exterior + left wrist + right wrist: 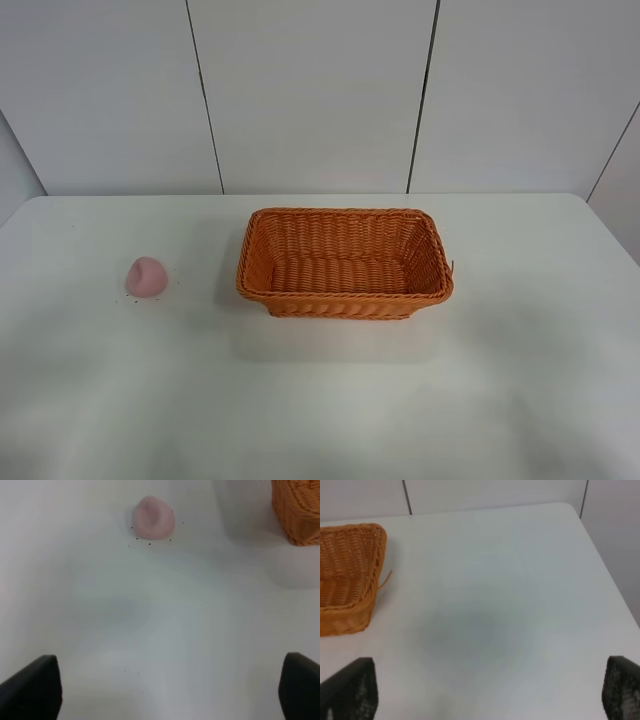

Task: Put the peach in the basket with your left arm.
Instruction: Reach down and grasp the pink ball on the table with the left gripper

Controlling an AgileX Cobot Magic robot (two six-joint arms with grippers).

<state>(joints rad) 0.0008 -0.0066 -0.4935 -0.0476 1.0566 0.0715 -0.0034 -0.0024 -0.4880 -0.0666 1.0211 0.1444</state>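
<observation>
**Opening state of a pick-and-place, shown from above and from both wrists.** The peach (146,276) lies on the desk (320,410), well apart from the basket (340,297) and to its left in the high view. It is not yet lifted, and the basket holds nothing. The left gripper (166,687) is spread wide, its two dark fingers at opposite edges of the wrist view with only bare desk between them. The peach sits ahead of it, untouched, ringed by a few dark specks (149,543). The right gripper (487,690) is likewise spread and holds nothing, with one end of the basket off to its side.

**Likely failures**
- (a) The peach is small and rounded and tapers to a blunt tip, and the desk is smooth and white. A finger arriving off-centre would probably roll or push the fruit away rather than trap it.
- (b) The matte skin looks soft, so a hard squeeze may dent it, while a weak one may let it slip during the carry.
- (c) The basket's walls flare outward and stand above the desk. A low carry could strike the rim, shift the presumably light wicker, or knock the fruit loose.
- (d) The weave is coarse and ribbed, and a loose strand (386,578) juts from one corner, so a finger lowered too close could snag.
- (e) A release over the sloping wall rather than the flat floor may bounce the fruit out
</observation>
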